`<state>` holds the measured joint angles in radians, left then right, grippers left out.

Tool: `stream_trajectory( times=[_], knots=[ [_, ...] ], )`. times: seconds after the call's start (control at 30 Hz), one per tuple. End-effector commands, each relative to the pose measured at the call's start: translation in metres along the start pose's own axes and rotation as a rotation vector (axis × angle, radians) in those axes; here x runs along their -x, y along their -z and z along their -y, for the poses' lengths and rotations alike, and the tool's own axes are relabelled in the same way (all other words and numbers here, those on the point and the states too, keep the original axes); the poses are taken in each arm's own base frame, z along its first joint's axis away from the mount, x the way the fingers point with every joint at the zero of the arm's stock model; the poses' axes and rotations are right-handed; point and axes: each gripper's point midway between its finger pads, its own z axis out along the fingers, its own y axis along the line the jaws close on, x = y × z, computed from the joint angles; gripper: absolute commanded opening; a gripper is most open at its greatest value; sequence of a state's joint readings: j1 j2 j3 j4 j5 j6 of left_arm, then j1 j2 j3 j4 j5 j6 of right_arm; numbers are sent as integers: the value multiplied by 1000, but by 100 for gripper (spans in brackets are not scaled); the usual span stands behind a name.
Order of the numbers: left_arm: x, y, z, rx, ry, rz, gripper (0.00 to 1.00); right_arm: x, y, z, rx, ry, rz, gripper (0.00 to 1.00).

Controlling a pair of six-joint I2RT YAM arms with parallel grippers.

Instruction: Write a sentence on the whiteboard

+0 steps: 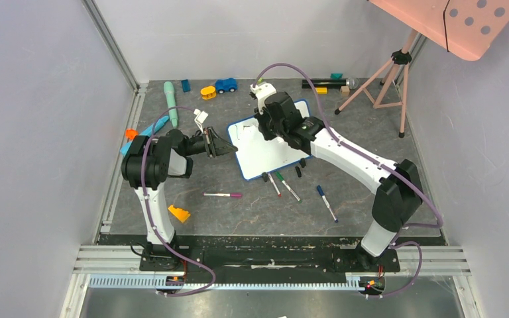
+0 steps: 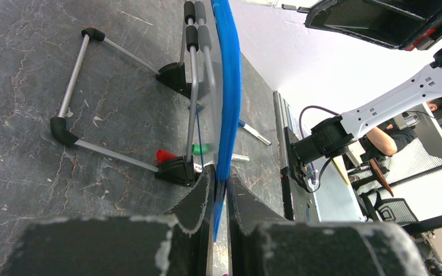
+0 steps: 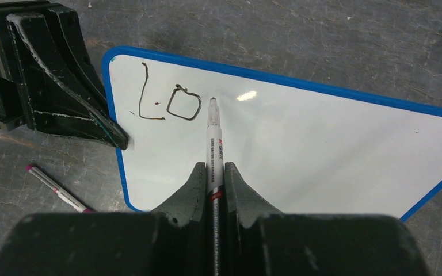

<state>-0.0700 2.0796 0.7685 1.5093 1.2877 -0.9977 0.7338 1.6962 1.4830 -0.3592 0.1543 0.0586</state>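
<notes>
Blue-rim pinching of board (image 3: 322, 155) with left gripper (image 2: 220, 185) for steadiness; clenching marker (image 3: 213, 132) in right gripper (image 3: 213, 170) to extend sentence (image 3: 168, 103).

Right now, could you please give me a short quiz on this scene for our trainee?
1. True or false: the left gripper clamps the blue edge of the whiteboard.
2. How much of the sentence is written? A: "Lo". B: "Love heals". C: nothing.
3. Fill in: the right gripper is shut on a ____.
Key: 1 true; 2 A; 3 marker.
</notes>
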Motion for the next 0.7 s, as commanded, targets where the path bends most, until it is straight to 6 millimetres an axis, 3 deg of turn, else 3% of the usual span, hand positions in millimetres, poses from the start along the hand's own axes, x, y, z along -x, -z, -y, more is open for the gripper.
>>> stream_trajectory(
  times=[0.0, 0.67],
  knots=[
    [-4, -1, 10, -49, -35, -48, 3, 25, 1, -1, 3, -9, 59, 0],
    [-5, -1, 9, -51, -34, -52, 2, 16, -10, -3, 5, -9, 23, 0]
  ],
)
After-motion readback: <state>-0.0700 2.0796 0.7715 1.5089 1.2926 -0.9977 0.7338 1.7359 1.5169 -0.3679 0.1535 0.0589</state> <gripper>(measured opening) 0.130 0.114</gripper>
